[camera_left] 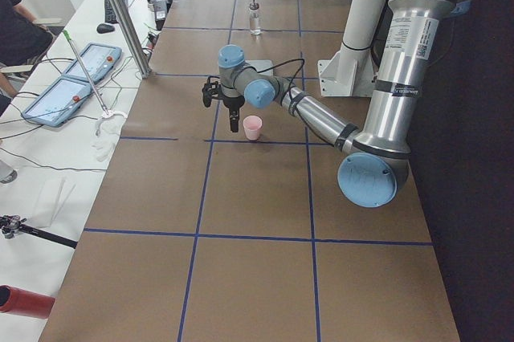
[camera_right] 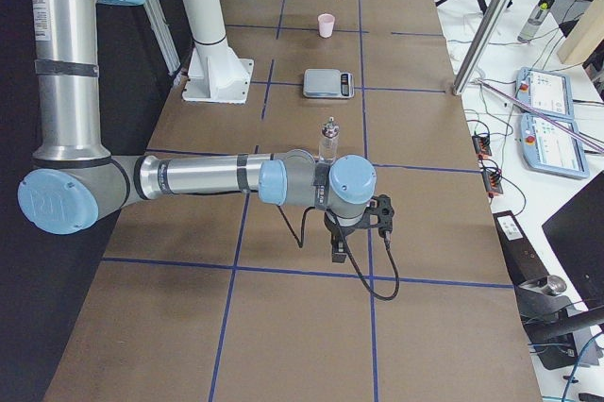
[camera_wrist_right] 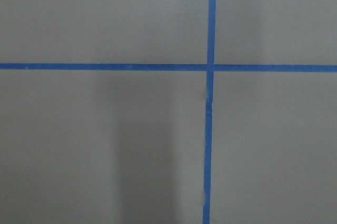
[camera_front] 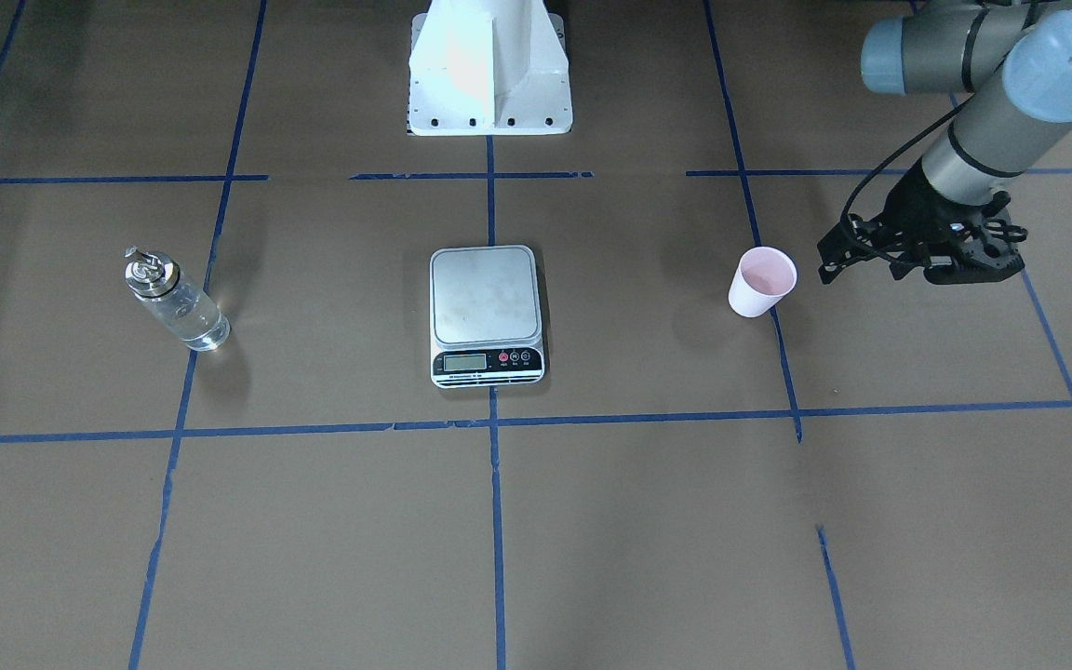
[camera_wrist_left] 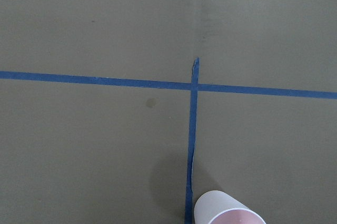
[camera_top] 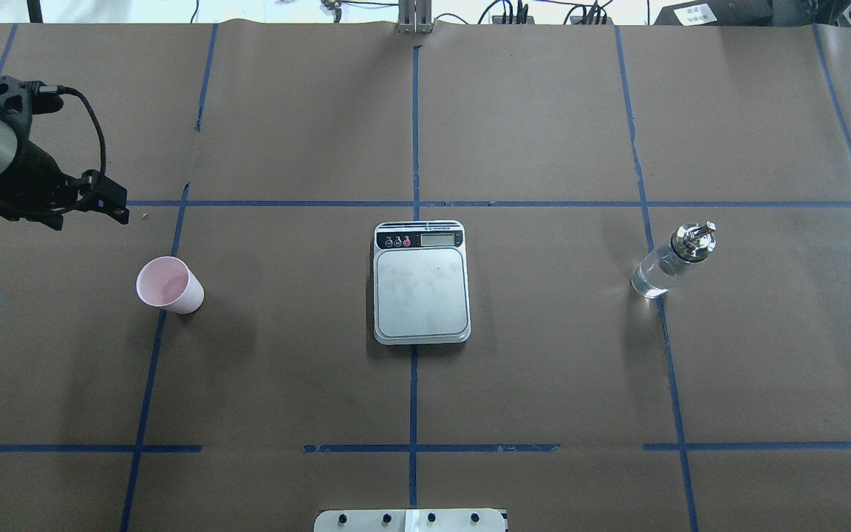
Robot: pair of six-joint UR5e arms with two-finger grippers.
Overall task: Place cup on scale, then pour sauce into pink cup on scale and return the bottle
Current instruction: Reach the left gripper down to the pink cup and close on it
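While the pink cup (camera_top: 169,284) stood well left of the scale (camera_top: 421,284), the glass bottle (camera_top: 673,260) stood well right of it. Near the cup hung the left gripper (camera_top: 110,200); its fingers were apart, but whether the right gripper's (camera_right: 337,249) were couldn't be told.

The table (camera_top: 544,384) is matt brown paper — bottle (camera_top: 662,270) glossy glass, scale (camera_top: 421,295) steel
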